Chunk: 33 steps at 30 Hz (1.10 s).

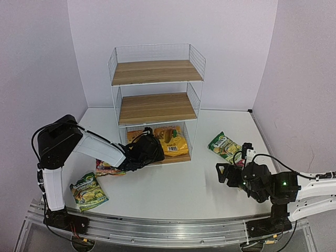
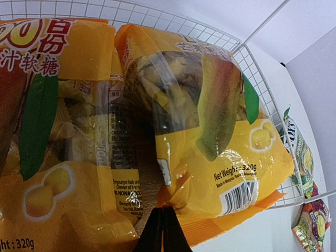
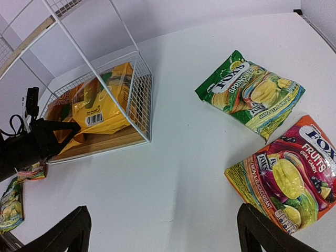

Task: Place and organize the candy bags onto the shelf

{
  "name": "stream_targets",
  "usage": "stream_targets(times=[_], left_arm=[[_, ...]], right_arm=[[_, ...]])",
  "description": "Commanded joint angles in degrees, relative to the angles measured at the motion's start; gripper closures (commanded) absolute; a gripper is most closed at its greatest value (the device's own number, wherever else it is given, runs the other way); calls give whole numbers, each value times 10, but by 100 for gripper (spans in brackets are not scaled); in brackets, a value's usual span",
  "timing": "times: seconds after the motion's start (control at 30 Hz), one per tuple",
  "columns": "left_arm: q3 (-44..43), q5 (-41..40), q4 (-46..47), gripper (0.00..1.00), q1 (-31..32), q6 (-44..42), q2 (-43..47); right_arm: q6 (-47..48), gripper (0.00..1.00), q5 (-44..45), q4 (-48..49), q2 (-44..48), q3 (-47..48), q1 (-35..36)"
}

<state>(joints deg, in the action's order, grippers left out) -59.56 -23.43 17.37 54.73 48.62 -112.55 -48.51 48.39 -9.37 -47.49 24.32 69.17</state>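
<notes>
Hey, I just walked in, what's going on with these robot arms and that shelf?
Two arms are stocking a wire shelf. Two yellow candy bags lie side by side on its bottom tier, with the left hand shut at their front edge. The right hand is open above the table, near a green bag and a red bag. A second green bag and second red bag lie on the table at the left. The upper two tiers are bare.

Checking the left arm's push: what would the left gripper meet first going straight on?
The left gripper would probably meet the right yellow bag, where it overlaps the left yellow bag; depth unclear.
</notes>
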Motion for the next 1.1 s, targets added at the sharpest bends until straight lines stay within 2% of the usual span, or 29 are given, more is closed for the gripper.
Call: stream_targets(times=[0.0,0.2,0.4,0.47,0.57,0.7,0.73,0.83,0.93,1.07], left_arm=[[-22,-32,-51,84,0,8,35],[-24,-21,-49,78,12,-13,50],[-20,-20,-72,62,29,-12,82],[-18,-22,-100,53,34,-3,100],[-4,-1,-126,34,43,8,132],[17,56,-159,4,59,13,179],[21,73,-168,1,64,13,189],[37,97,-205,0,82,23,223],[65,121,-215,0,104,24,264],[99,162,-211,0,134,11,302]], right_arm=[[-3,6,14,-5,-2,6,2],[-3,6,12,-6,-6,11,2],[-15,2,5,-32,-14,27,1],[-28,2,5,-58,-22,42,1],[-39,2,8,-92,-41,64,1],[-39,2,-16,-152,-81,115,-12],[-40,2,-36,-163,-95,130,-25],[-35,2,-136,-188,-142,164,-90],[15,2,-243,-199,-192,196,-167],[109,2,-298,-215,-243,247,-230]])
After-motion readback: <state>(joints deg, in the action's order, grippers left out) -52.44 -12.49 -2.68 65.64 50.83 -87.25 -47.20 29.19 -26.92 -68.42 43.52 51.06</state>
